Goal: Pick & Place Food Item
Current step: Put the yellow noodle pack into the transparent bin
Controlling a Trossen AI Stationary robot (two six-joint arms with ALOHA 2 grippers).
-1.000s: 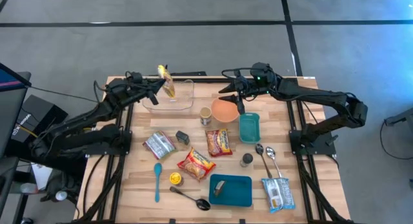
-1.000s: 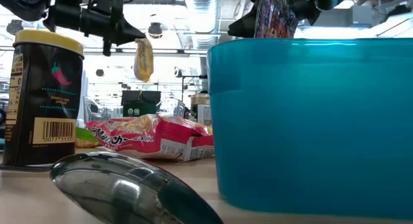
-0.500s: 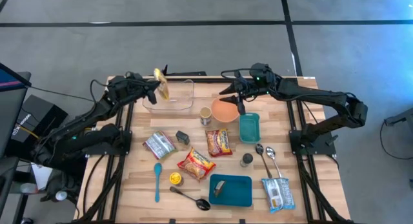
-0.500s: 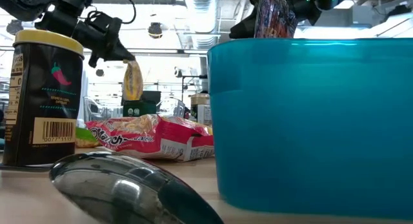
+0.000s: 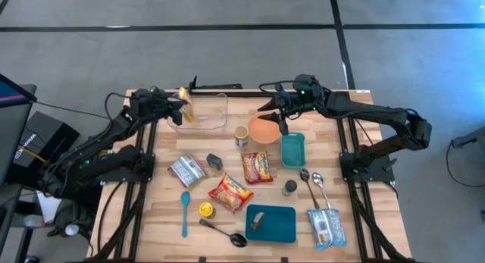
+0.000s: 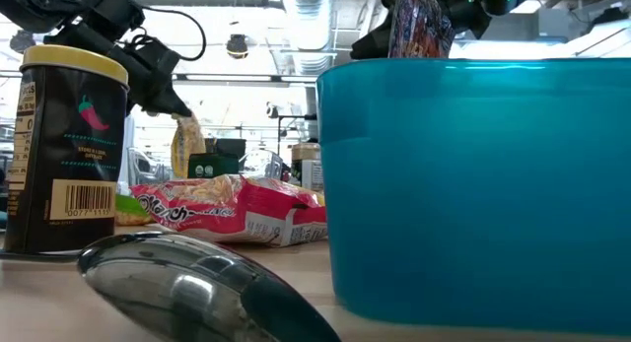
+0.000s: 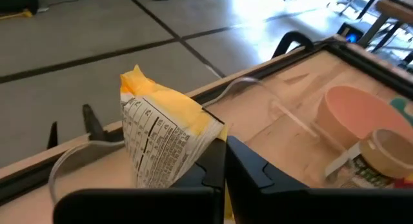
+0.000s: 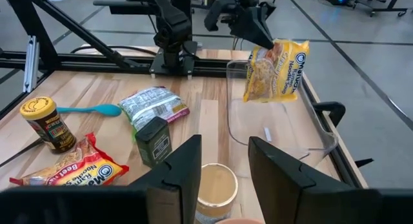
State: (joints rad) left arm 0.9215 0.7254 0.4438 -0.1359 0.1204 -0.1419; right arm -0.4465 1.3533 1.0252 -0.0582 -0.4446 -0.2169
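Note:
A yellow noodle packet (image 8: 276, 72) hangs over the left end of the clear container (image 5: 211, 111) at the table's far left. My left gripper (image 5: 176, 104) is shut on it. My right gripper (image 8: 224, 166) waits at the far middle above the orange bowl (image 5: 263, 130). Its fingers stand apart and nothing shows between them in the right wrist view. In the low view a dark printed packet (image 6: 419, 22) shows just under that arm; whether the gripper touches it I cannot tell. My left gripper pinches the packet's upper corner (image 8: 260, 51) between its two fingers. The fingers come from the table's left side, slanting downward. The packet hangs below them, lifted clear, its lower edge (image 8: 264, 98) just above the clear container's rim.
A small tan-lidded jar (image 5: 241, 136) and a teal tub (image 5: 292, 149) stand beside the bowl. Nearer lie two red noodle packets (image 5: 258, 166), a silver packet (image 5: 186, 170), a spice jar (image 5: 206, 210), spoons (image 5: 312, 183) and a teal tray (image 5: 271, 223).
My left gripper has swung toward the table's left edge and sunk, tipping its fingers downward. The yellow packet has come down with it toward the clear container's left end and still hangs clear.

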